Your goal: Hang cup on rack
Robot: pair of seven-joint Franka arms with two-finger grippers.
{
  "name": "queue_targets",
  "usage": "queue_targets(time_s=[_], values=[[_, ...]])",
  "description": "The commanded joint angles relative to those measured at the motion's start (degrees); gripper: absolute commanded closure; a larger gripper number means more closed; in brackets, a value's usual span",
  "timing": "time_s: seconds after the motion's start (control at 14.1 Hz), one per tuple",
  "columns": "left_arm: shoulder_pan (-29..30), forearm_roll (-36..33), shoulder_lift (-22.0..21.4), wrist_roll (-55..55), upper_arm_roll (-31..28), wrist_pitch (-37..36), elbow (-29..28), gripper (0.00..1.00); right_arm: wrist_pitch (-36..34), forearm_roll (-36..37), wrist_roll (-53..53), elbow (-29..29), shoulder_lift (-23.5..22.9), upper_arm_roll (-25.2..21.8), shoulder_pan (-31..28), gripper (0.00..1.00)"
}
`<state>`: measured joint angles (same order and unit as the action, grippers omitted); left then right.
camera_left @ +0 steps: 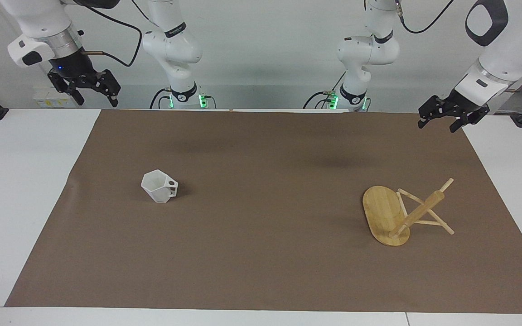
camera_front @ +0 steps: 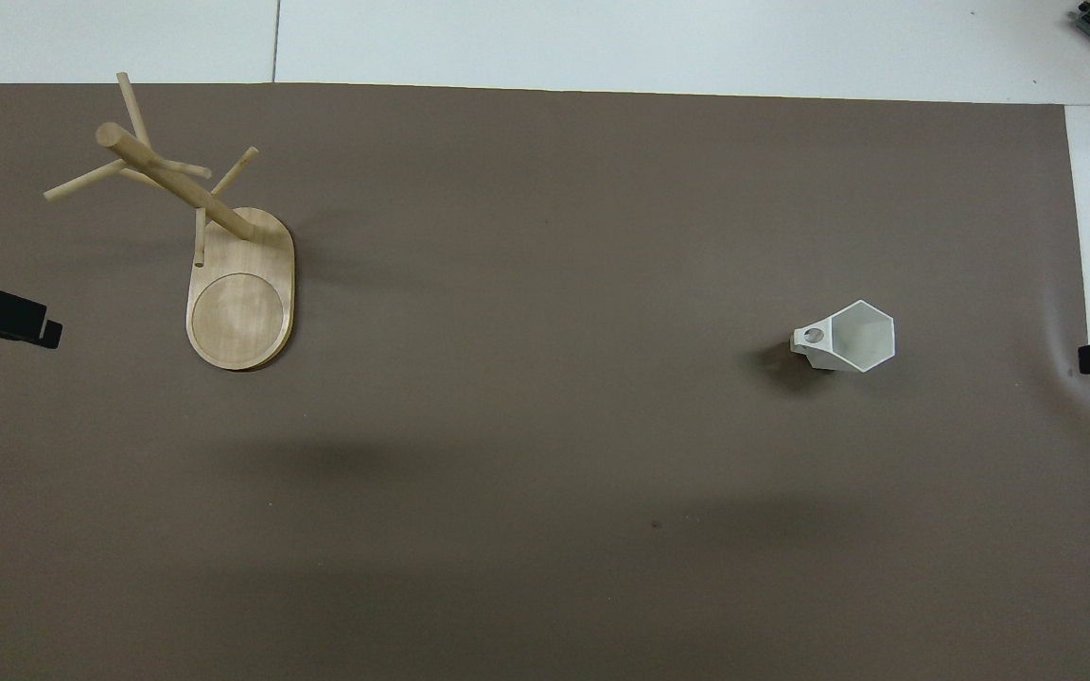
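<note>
I had both arms waiting, raised at opposite ends of the brown mat [camera_left: 261, 253]. The right gripper [camera_left: 92, 90] hung over the white table [camera_left: 25, 181] just off the middle of the mat's side at its own end, fingers spread and holding nothing. The left gripper [camera_left: 447, 118] sat lower, over the middle of the mat's side at the left arm's end, tilted, jaws likewise apart and empty.

The rack [camera_left: 385, 215] stood upright on its oval base toward the left arm's end, its thick post carrying thin pegs. The overhead view showed me a round inlay on that base (the facing view did not).

The cup [camera_left: 159, 186] stood on the mat toward the right arm's end, well apart from the rack: white, faceted, mouth up, and no gripper was near it. From overhead I saw the hole in its handle tab, which pointed toward the rack. There only the grippers' tips showed at the frame's edges.
</note>
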<state>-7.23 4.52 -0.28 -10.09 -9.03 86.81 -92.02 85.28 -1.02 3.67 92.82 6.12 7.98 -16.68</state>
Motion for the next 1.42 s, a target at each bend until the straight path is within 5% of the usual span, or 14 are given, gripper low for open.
queue_targets(time_s=[0.0, 0.78, 1.35], values=[[0.4, -1.2, -1.0, 0.4, 0.5, -0.6, -0.9, 0.0, 0.0, 0.1, 1.1, 1.3, 1.3, 0.0, -0.8, 0.0], [0.4, -1.2, -1.0, 0.4, 0.5, -0.6, -0.9, 0.0, 4.7, 0.1, 1.2, 3.5, 1.2, -0.1, -0.8, 0.0], [0.4, -1.2, -1.0, 0.4, 0.5, -0.6, -0.9, 0.0, 18.7, -0.1, -0.1, 13.8, 0.8, 0.0, -0.2, 0.0]])
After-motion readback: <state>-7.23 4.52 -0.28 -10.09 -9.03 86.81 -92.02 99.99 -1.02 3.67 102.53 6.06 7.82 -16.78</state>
